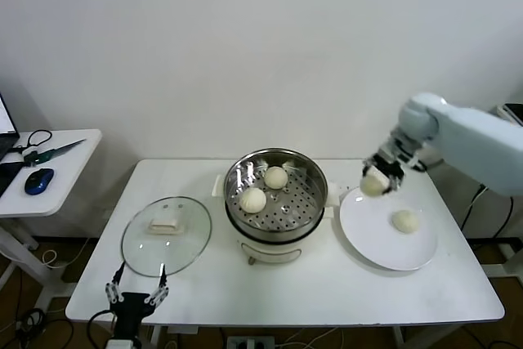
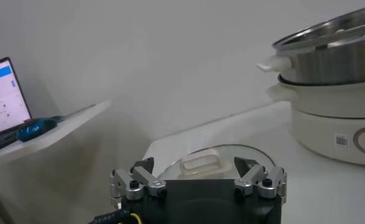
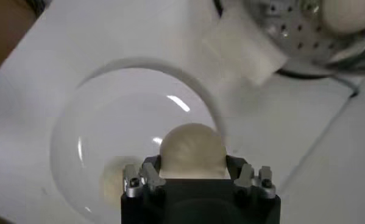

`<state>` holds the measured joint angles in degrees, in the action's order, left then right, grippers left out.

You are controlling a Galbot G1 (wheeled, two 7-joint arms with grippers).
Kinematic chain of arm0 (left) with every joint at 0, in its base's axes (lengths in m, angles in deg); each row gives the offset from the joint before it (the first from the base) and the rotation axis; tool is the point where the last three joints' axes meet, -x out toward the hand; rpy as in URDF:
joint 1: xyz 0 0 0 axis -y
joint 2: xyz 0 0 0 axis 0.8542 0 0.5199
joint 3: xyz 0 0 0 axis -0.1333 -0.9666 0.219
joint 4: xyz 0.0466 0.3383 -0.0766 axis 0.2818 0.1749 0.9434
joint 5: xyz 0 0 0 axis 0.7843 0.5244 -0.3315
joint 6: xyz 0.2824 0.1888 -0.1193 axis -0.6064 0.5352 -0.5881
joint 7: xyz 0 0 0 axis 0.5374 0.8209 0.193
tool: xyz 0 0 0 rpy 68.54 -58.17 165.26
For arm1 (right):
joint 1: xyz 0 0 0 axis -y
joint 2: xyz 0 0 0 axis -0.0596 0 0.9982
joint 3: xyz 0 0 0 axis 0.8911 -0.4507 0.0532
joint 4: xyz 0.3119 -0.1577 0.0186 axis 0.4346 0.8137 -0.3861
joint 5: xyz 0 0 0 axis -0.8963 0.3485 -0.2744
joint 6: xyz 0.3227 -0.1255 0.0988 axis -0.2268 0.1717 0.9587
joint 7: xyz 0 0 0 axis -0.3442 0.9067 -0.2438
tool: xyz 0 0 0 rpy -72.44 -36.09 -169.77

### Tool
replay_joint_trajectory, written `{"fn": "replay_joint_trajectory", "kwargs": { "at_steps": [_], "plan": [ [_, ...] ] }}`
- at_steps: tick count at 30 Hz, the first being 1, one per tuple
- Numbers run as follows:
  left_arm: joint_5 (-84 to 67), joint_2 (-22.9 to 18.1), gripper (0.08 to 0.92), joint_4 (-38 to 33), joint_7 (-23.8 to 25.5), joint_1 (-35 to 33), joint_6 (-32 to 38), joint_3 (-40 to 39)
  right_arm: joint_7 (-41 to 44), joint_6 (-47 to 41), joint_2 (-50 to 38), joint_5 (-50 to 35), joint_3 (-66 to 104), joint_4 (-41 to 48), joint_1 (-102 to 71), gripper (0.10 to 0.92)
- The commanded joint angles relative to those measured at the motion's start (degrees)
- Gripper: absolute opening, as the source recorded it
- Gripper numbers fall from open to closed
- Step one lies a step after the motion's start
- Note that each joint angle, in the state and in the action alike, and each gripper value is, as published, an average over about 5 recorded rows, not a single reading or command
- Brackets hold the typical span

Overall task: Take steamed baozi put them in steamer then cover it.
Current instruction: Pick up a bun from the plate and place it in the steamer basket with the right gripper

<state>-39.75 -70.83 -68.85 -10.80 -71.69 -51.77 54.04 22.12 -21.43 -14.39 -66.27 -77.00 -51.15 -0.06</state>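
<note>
The steel steamer (image 1: 310,179) stands at the table's middle with two baozi (image 1: 252,199) (image 1: 276,176) on its perforated tray. My right gripper (image 1: 377,181) hangs above the white plate's (image 1: 368,247) far left rim, shut on a third baozi (image 3: 191,150). Another baozi (image 1: 405,221) lies on the plate. The glass cover (image 1: 184,247) with its white handle (image 1: 164,223) lies flat on the table left of the steamer. My left gripper (image 1: 136,294) stands open at the table's front left edge, just before the cover (image 2: 243,152), holding nothing.
A side table (image 1: 69,171) at the far left carries a blue mouse (image 1: 38,181) and a laptop (image 2: 2,100). The steamer's white base (image 2: 334,131) and side handle (image 3: 243,45) stick out toward the plate. A wall stands behind the table.
</note>
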Motion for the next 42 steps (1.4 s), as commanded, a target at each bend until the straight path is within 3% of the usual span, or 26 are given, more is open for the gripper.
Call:
{"fn": "replay_joint_trajectory", "kwargs": {
  "at_steps": [1,16,28,42],
  "plan": [
    [0.43,0.08,0.823,-0.18,0.05,0.74,-0.32,-0.22,0.66,13.04,11.45,2.4,-2.23,-1.85,12.03,0.703],
    [-1.15,0.3,0.823,0.47,-0.01,-0.12,0.14,1.05,-0.12,12.97,24.58,6.51,-2.5,-4.75,0.48,0.704],
    [-1.91,0.5,0.823,1.42,0.03,0.15,0.49,1.55,0.08,12.57,23.2,7.57,-6.02,-11.11,-3.88,0.704],
    [-1.75,0.41,0.823,1.98,0.02,0.6,0.52,1.37,0.4,11.15,22.48,6.16,-6.13,-11.74,-4.26,0.74]
  ]
}}
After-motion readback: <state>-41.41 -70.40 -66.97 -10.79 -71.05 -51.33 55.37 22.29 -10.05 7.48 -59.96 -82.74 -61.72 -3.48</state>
